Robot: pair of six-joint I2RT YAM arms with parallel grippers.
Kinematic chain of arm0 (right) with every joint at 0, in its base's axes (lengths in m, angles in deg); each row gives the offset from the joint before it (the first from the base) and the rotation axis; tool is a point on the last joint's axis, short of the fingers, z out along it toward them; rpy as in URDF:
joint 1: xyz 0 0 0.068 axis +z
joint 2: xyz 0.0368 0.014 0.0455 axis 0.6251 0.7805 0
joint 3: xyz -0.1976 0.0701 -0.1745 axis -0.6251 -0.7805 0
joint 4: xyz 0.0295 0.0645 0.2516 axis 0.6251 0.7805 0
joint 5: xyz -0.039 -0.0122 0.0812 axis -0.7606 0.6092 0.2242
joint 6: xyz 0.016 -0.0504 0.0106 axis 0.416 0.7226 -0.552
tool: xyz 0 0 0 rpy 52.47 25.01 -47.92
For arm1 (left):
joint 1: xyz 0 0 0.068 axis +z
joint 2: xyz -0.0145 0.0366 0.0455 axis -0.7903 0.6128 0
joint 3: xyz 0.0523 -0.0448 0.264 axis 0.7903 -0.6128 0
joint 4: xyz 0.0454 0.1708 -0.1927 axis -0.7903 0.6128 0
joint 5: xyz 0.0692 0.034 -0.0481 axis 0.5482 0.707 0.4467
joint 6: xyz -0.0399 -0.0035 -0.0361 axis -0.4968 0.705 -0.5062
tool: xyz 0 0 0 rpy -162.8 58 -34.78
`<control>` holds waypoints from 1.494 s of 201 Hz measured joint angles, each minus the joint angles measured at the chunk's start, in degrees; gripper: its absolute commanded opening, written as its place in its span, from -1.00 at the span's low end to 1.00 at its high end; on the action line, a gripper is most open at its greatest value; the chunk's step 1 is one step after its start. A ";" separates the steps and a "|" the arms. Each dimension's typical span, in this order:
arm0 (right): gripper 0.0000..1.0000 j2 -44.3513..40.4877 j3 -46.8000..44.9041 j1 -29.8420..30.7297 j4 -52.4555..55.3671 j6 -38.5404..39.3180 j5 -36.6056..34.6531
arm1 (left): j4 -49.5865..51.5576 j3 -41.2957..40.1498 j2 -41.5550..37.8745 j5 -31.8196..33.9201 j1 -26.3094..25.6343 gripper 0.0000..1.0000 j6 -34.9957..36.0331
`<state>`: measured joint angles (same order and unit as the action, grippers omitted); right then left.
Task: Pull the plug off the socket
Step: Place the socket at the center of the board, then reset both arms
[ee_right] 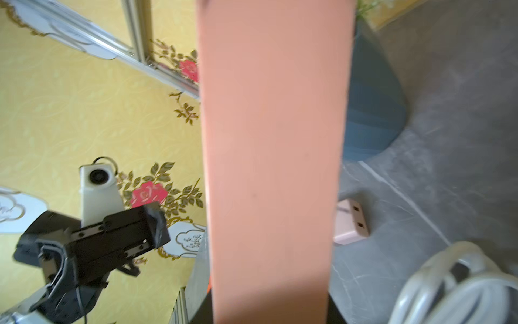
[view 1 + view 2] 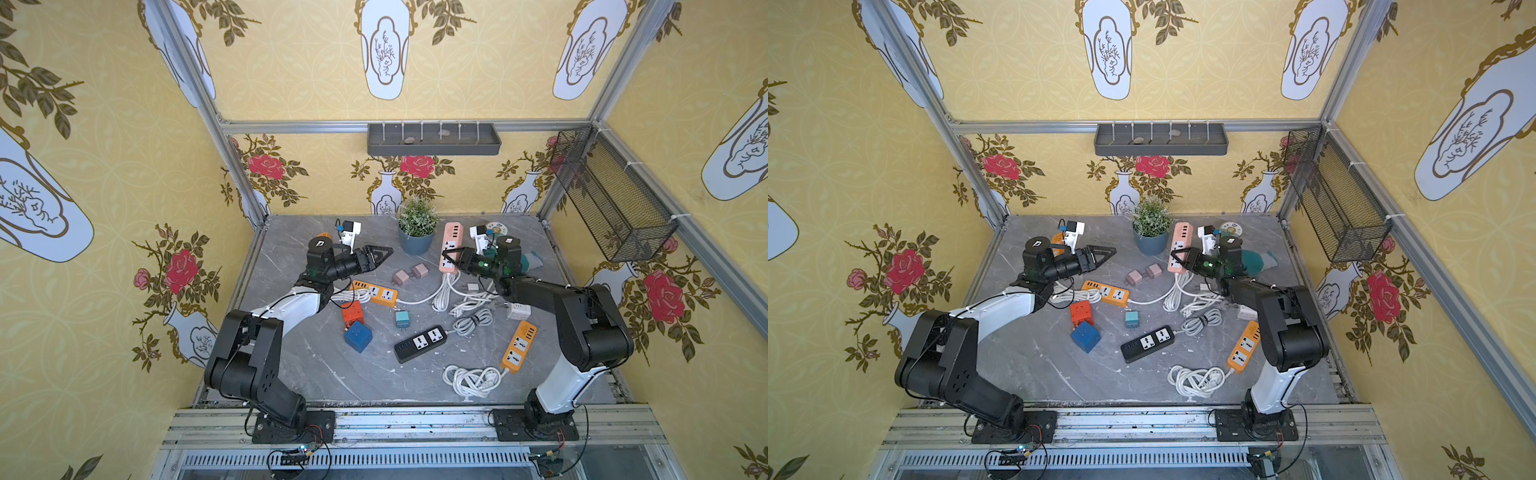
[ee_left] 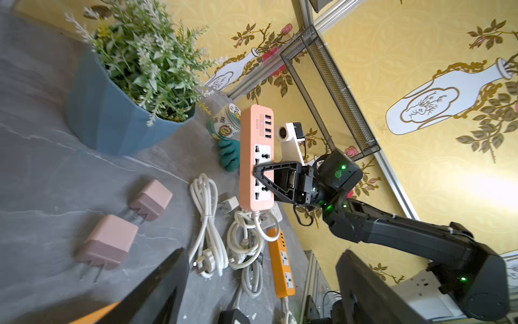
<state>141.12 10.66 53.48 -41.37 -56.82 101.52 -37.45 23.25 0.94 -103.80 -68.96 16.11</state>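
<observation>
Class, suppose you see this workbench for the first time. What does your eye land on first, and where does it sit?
The pink power strip at the back of the grey table stands out, with the right tool shut across it. Opposite, the left tool hangs open above the table, and a green potted plant stands at the back between them.

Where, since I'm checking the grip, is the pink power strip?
In a top view the pink power strip is toward the back of the table, just right of the potted plant, with the right gripper shut across its socket end.
</observation>
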 measured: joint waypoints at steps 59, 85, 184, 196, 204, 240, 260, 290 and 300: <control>-0.47 4.79 3.74 -1.03 7.56 -6.80 -5.99 | -0.02 -1.88 -1.07 0.79 0.11 0.74 -3.02; -0.38 10.80 12.44 0.55 18.95 -6.82 -8.44 | 2.93 -2.08 -3.89 2.01 0.70 0.75 -1.60; 0.67 11.89 30.58 1.14 51.15 6.78 -18.86 | 24.70 -3.41 -21.57 13.09 4.39 0.86 13.42; 0.67 7.21 29.27 1.07 53.72 9.75 -21.00 | 27.87 -3.43 -24.15 16.20 4.48 0.90 15.85; 0.67 2.75 27.36 1.16 54.77 11.78 -22.80 | 29.83 -3.52 -25.86 18.14 4.50 0.92 17.31; 0.95 -21.94 10.32 1.64 50.56 21.35 -33.27 | 36.17 -7.32 -33.33 32.98 4.63 1.00 22.12; 0.95 -32.48 -0.59 -0.44 45.00 25.11 -40.94 | 39.10 -10.14 -35.43 41.46 4.74 1.00 23.43; 0.95 -37.88 -11.63 -14.47 39.30 22.82 -46.18 | 43.30 -11.06 -36.15 50.51 4.81 1.00 25.03; 0.95 -37.79 -14.19 -19.80 37.46 20.81 -46.34 | 44.46 -11.06 -36.50 52.65 4.85 1.00 25.97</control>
<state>103.33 -3.53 33.68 -3.91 -36.01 55.18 7.01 12.19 -35.56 -51.14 -64.11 42.07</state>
